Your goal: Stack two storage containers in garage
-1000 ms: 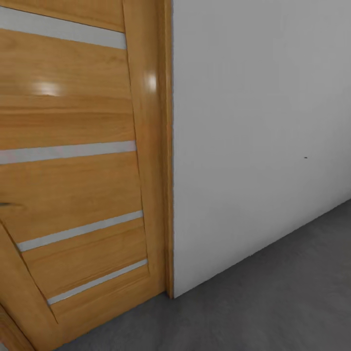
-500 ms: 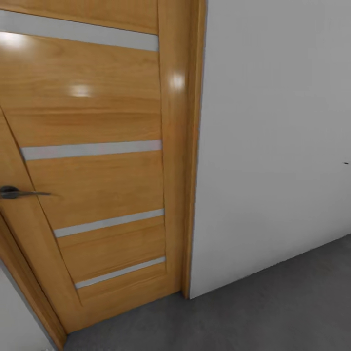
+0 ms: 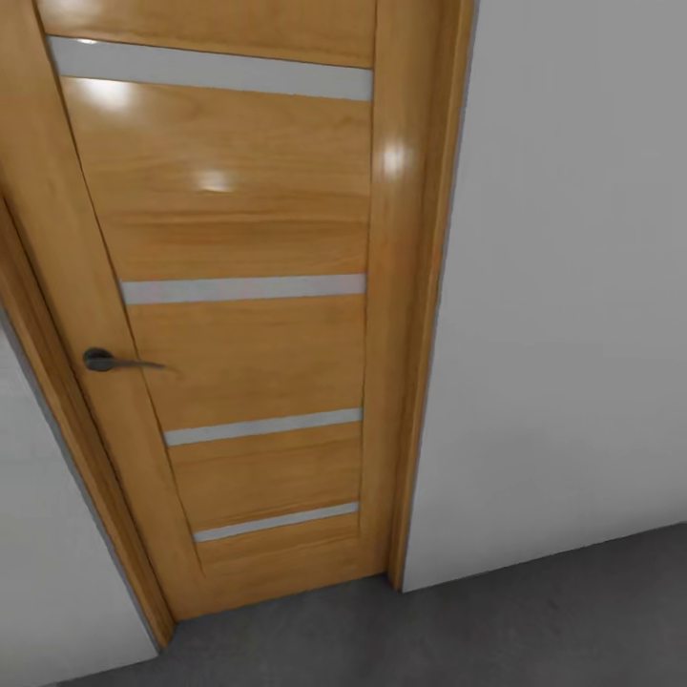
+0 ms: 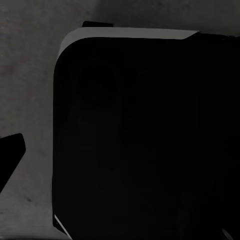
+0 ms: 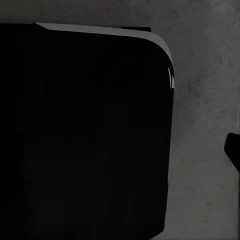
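Observation:
The two storage containers are out of view. In the head view I face a wood-panelled door (image 3: 248, 239) of the garage with pale horizontal strips and a dark lever handle (image 3: 100, 360). The door stands shut in its frame above the dark grey concrete floor (image 3: 534, 620). The left wrist view looks down at a rounded black body (image 4: 145, 140) over grey floor (image 4: 30, 75), with one dark tip (image 4: 10, 150) at the picture's edge. A like black body (image 5: 85, 130) and a dark tip (image 5: 234, 152) show in the right wrist view.
White wall (image 3: 572, 334) runs to the right of the door frame, and a strip of white wall (image 3: 48, 534) lies to its left. The grey floor widens toward the lower right.
The whole head picture has slid to the right, so the camera has turned left. The door handle and the wall left of the door have come into view.

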Robot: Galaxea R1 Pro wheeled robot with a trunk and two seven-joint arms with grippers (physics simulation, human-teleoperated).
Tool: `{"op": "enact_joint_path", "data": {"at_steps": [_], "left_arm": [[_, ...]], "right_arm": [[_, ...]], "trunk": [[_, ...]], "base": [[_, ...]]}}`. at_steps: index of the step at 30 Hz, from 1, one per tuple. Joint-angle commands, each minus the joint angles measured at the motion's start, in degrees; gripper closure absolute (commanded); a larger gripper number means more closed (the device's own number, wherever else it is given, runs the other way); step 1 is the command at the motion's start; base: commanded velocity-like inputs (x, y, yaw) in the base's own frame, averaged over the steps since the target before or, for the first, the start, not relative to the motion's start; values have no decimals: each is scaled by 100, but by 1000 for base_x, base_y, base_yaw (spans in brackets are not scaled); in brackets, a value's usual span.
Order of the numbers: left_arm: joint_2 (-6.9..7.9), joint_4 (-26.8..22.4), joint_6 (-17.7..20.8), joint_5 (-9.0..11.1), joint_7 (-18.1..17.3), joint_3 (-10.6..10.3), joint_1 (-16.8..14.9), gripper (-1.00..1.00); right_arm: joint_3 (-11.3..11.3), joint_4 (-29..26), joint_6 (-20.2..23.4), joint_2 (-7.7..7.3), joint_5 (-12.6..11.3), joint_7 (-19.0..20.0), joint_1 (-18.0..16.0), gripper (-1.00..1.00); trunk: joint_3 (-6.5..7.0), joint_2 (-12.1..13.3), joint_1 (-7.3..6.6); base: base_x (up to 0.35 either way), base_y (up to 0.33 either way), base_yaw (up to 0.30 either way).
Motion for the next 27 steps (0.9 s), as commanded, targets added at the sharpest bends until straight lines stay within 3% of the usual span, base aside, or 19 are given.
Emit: {"op": "enact_joint_path", "data": {"at_steps": [1,27], "left_arm": [[-2,-1,-12,42,-1,9,-1,-100],[-2,-6,-12,48,7,9,-1,-100]], "right_arm": [[1,1,-17,0,5,1,-1,-100],[1,1,-8,0,5,11,-1,-100]], "trunk": [[-5,-3,0],[-5,-3,0]], "base": [[0,0,283],[0,0,283]]}}
